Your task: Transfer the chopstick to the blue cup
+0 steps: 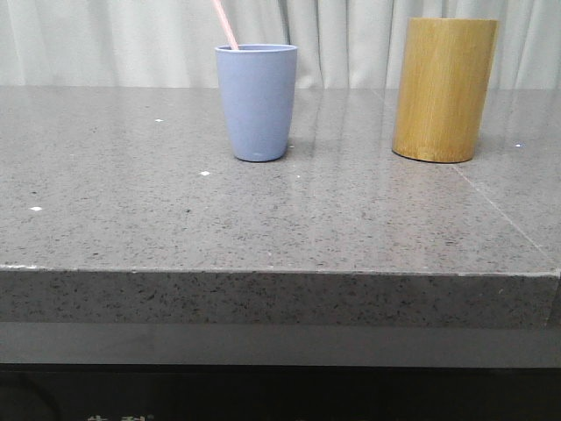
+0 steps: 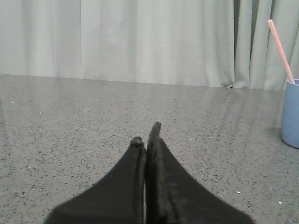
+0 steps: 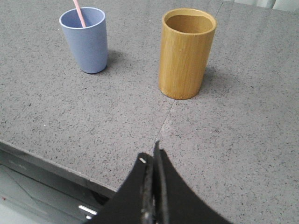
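Note:
The blue cup (image 1: 256, 102) stands upright on the grey stone table, left of centre. A pale pink chopstick (image 1: 225, 24) leans out of it to the left; only its top end shows. The cup (image 3: 86, 39) and chopstick (image 3: 79, 12) also show in the right wrist view, and at the edge of the left wrist view, cup (image 2: 291, 113) and chopstick (image 2: 280, 50). My left gripper (image 2: 146, 135) is shut and empty, low over the table, well away from the cup. My right gripper (image 3: 152, 155) is shut and empty near the table's front edge. Neither gripper shows in the front view.
A tall tan bamboo holder (image 1: 443, 89) stands to the right of the blue cup; its inside (image 3: 188, 24) looks empty. A pale curtain (image 1: 131, 35) hangs behind the table. The table's front edge (image 1: 280, 272) runs across the front view.

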You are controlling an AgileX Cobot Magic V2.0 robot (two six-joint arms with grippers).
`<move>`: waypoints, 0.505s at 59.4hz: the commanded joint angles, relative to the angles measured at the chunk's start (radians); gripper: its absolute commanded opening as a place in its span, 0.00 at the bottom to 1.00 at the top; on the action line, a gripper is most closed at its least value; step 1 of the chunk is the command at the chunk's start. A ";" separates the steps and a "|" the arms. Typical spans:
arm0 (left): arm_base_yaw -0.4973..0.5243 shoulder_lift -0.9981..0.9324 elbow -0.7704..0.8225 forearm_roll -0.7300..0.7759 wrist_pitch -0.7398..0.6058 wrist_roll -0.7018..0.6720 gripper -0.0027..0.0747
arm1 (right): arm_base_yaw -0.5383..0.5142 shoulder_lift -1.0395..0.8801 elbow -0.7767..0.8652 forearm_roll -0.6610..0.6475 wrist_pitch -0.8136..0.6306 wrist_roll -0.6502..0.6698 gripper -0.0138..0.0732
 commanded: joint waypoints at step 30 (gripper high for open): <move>-0.001 -0.026 0.008 -0.008 -0.079 0.001 0.01 | -0.262 -0.415 0.706 0.009 -0.792 -0.003 0.08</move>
